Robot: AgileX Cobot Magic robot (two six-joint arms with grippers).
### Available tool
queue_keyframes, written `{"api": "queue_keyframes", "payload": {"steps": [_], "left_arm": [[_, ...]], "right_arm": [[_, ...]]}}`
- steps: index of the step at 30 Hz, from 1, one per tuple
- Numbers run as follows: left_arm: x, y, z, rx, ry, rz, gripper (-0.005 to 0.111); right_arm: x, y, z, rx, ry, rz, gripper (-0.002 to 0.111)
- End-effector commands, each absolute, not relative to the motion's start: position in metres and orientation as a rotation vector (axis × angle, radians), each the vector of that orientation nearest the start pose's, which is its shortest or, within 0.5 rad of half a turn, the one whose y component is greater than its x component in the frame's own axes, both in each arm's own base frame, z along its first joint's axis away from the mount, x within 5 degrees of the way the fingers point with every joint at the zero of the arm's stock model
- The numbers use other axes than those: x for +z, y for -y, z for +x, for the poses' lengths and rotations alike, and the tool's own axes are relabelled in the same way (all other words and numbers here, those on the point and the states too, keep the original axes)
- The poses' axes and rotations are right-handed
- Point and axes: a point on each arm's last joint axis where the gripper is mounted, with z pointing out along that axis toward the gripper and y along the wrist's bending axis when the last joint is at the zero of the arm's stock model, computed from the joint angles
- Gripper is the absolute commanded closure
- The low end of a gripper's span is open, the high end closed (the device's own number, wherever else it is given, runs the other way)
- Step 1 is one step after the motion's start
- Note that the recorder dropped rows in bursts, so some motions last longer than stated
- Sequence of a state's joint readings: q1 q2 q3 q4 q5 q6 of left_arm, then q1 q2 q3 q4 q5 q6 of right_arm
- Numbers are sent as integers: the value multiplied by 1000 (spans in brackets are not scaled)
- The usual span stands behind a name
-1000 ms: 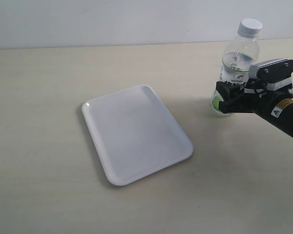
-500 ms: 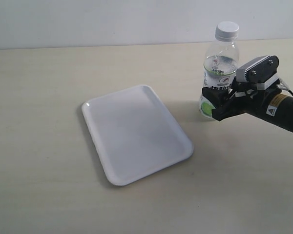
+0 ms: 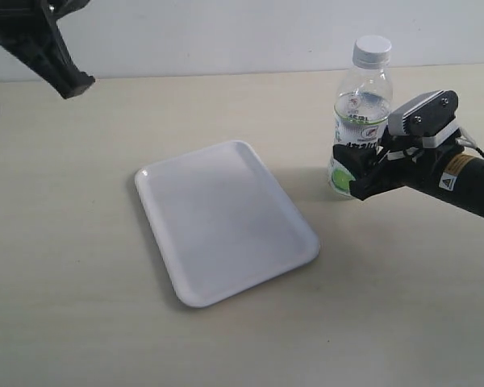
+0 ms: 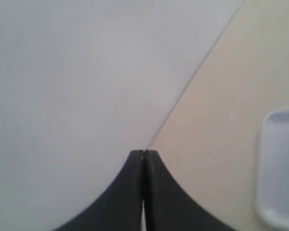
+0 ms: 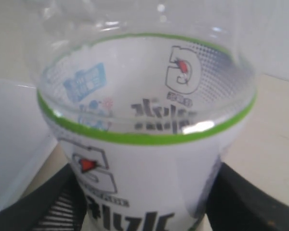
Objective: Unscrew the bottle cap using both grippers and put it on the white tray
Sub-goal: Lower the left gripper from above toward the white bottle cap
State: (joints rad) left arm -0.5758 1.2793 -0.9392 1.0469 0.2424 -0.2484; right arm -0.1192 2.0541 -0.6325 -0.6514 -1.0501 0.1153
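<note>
Clear bottle (image 3: 363,101), seemingly ribbed cap (image 3: 372,50)

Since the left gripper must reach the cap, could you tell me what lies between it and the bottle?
In the exterior view, only bare tabletop separates the left gripper and the bottle; the white tray lies below that line.

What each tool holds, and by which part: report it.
The right tool grips the bottle by its labelled lower body, one finger on each side. The left tool holds nothing and is shut.
</note>
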Motion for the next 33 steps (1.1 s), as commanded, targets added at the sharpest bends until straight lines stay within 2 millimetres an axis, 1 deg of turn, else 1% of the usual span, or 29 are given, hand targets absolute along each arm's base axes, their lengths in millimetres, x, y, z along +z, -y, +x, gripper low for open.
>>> {"api": "queue_keyframes", "payload": {"steps": [1, 2, 3, 4, 5, 6, 7, 8, 10, 11, 13, 16, 19, 22, 24, 25, 28, 31, 33], "left_arm": [[337, 126, 288, 929, -1755, 1320, 107], [338, 123, 295, 1025, -1841, 1329, 107], [342, 123, 299, 1066, -1912, 1344, 107], [340, 125, 302, 1055, -1998, 1426, 107], [339, 133, 304, 956, -2061, 1523, 107], [337, 143, 303, 787, -2094, 1590, 107], [339, 154, 303, 608, -2087, 1640, 107], [343, 166, 303, 438, -2048, 1671, 107], [351, 187, 301, 191, -1917, 1724, 107], [354, 197, 299, 95, -1834, 1749, 107], [358, 213, 298, -30, -1660, 1804, 107], [362, 229, 301, -132, -1524, 1808, 107], [361, 243, 309, -264, -1527, 1749, 107], [353, 256, 317, -304, -1542, 1769, 107], [351, 267, 322, -362, -1587, 1727, 107], [348, 274, 325, -418, -1623, 1696, 107], [342, 290, 333, -498, -1726, 1698, 107], [332, 296, 346, -456, -1867, 1717, 107], [325, 299, 353, -450, -1915, 1742, 107]], "right_arm": [[86, -9, 320, 275, -1868, -509, 108], [86, -9, 321, 273, -1866, -506, 108], [87, -9, 321, 268, -1865, -510, 108], [87, -9, 321, 268, -1865, -510, 108], [87, -9, 321, 268, -1865, -510, 108], [87, -9, 321, 268, -1865, -510, 108], [87, -9, 321, 268, -1865, -510, 108], [86, -9, 321, 267, -1864, -514, 108], [86, -9, 320, 260, -1859, -531, 108], [86, -9, 320, 257, -1858, -535, 108], [86, -10, 320, 262, -1859, -551, 108], [84, -10, 319, 239, -1864, -608, 108], [83, -9, 319, 201, -1867, -643, 108], [82, -9, 318, 190, -1866, -657, 108], [82, -9, 318, 180, -1861, -671, 108], [82, -9, 318, 174, -1858, -679, 108], [82, -9, 318, 168, -1854, -689, 108], [82, -9, 318, 156, -1846, -710, 108], [81, -9, 318, 135, -1849, -745, 108]]}}
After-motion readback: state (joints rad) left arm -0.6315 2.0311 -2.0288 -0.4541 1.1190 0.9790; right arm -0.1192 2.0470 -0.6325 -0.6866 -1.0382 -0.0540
